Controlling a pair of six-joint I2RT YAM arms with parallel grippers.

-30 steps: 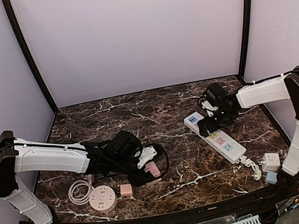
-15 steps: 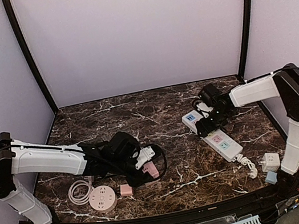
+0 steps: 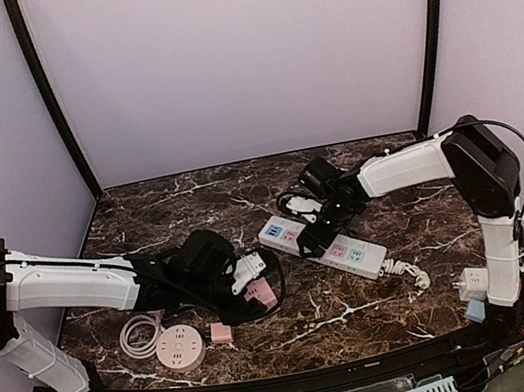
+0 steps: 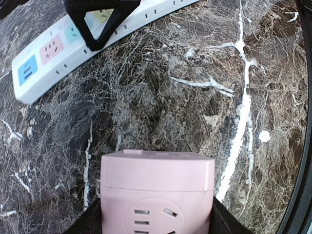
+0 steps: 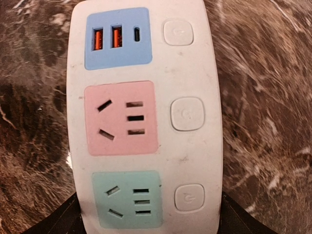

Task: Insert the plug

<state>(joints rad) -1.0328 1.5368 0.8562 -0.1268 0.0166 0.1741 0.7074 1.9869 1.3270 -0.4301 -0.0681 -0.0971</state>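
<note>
A pink cube plug (image 3: 262,295) sits between my left gripper's (image 3: 254,287) fingers, a little left of the table's middle. In the left wrist view the plug (image 4: 157,190) fills the bottom, socket face toward the camera, with black fingers (image 4: 229,225) on both sides. The white power strip (image 3: 352,255) with blue, pink and green sockets lies diagonally at centre right. My right gripper (image 3: 316,234) is shut across it. In the right wrist view the strip (image 5: 195,73) runs upward from the gripper (image 5: 146,217). The strip's blue end also shows in the left wrist view (image 4: 36,73).
A round white socket (image 3: 179,349) with a coiled white cable (image 3: 140,334) lies at front left, and a small pink cube (image 3: 221,332) lies beside it. A white cube adapter (image 3: 473,283) and a blue one (image 3: 474,310) sit at front right. The strip's cord (image 3: 413,276) trails right.
My right gripper has dragged the power strip leftward from the right side to near the table's middle. My left gripper with the pink plug has shifted only slightly.
</note>
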